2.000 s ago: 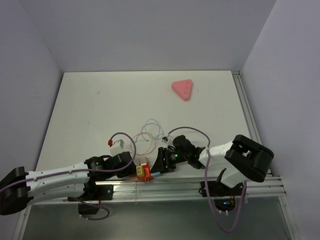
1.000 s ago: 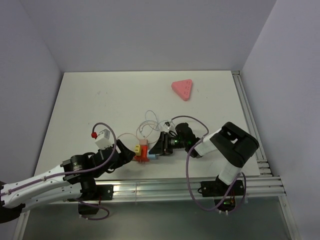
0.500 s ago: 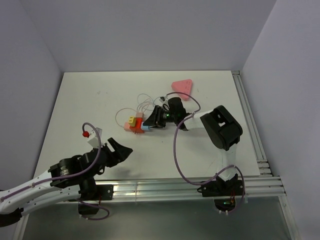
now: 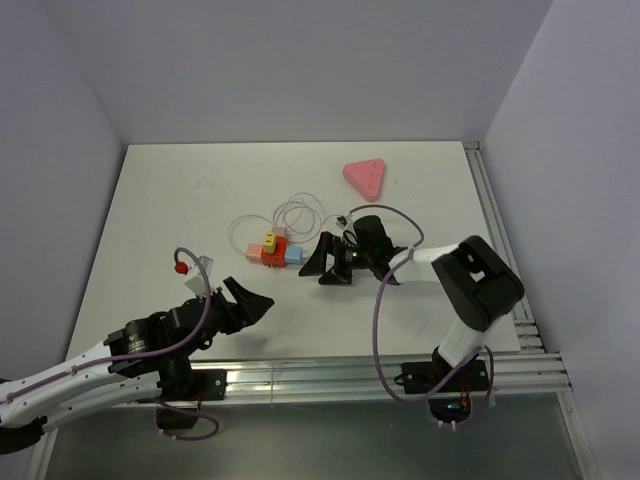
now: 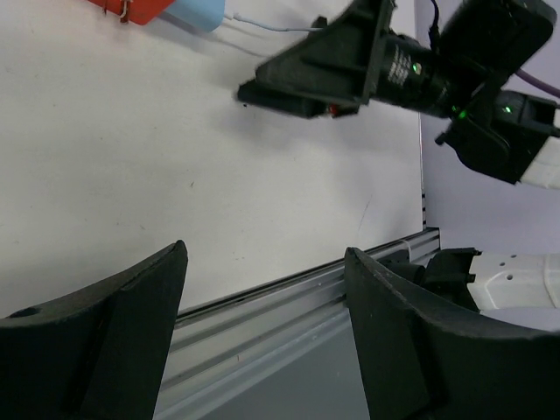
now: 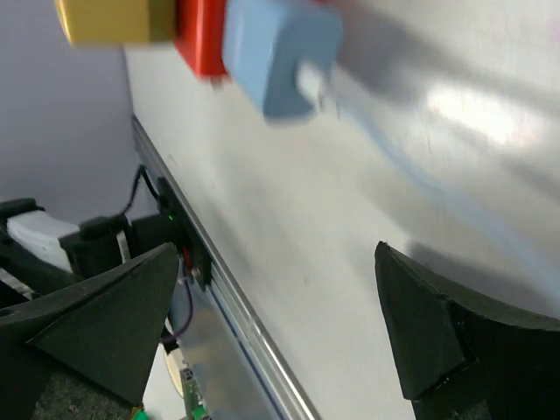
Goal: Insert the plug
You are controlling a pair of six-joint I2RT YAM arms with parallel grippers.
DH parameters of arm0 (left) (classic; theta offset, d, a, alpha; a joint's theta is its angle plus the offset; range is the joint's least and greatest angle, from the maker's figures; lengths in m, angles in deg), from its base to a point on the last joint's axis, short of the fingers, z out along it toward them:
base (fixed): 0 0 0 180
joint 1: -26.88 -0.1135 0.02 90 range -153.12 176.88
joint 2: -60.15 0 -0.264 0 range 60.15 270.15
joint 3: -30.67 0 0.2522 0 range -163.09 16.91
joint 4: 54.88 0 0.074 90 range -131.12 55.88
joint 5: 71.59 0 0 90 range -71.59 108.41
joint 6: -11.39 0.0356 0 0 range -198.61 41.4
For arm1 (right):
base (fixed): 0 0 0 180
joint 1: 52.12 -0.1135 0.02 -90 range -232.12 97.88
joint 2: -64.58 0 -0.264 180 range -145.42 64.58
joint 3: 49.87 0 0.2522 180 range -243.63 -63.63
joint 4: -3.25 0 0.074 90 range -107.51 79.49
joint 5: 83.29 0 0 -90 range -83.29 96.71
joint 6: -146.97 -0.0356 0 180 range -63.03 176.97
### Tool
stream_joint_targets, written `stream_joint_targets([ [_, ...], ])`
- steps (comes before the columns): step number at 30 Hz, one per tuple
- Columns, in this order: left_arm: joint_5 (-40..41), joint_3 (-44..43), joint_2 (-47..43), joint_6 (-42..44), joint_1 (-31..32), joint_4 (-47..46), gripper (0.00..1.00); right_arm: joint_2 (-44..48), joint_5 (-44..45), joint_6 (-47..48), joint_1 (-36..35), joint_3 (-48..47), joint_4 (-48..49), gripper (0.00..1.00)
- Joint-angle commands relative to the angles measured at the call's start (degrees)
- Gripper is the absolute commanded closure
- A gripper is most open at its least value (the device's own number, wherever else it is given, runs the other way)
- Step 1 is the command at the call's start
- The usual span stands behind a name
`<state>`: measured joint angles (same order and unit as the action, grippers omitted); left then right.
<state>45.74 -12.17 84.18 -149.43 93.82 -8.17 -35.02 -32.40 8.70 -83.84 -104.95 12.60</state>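
The plug lies on the table around the middle, a bit toward the near edge. It's the little light-blue box, and it sits right up against the orange-red block, touching its right side. There's a yellow piece on top of that block. From the right wrist view the plug partly overlaps the block, but I can't tell if it's actually seated in it or just butted against it. A pale cable runs out of the plug's other end, and thin wire loops lie on the table just behind the whole cluster.

The right gripper is just right of the plug, pointing at it, with the jaws spread wide and nothing between them. The plug is just beyond the fingertips, not touching them.

The left gripper is nearer the front edge, well apart from the plug, also spread fairly wide and holding nothing. Its wrist cam only shows bare table, the metal rail at its edge and the grey area beyond between the fingers.

The pink triangle sits off at the back right, well apart from everything.
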Motion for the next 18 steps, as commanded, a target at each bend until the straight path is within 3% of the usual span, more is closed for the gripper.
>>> stream_joint_targets([
  [1, -1.4, 1.3, -1.1, 1.6, 0.1, -4.6, 0.23, 9.3, 3.6, 2.5, -1.6, 4.6, -2.6, 0.0],
  [10, -2.9, 5.0, -3.9, 1.1, 0.1, -8.6, 0.21, 36.5, 15.0, 6.2, -2.8, 12.3, -18.5, 0.0],
  [14, -4.2, 6.3, -5.2, 0.9, 0.1, -11.8, 0.18, 48.6, 25.6, 7.8, -2.8, 15.9, -24.9, 0.0],
  [16, -5.2, 7.7, -5.8, 1.4, 0.0, -14.0, 0.14, 54.7, 25.8, 8.3, -2.8, 18.8, -24.6, 0.0],
  [18, -10.2, 9.6, -7.7, 4.9, 0.0, -22.4, 0.09, 62.0, 22.4, 8.4, -2.8, 21.4, -21.6, 0.0],
])
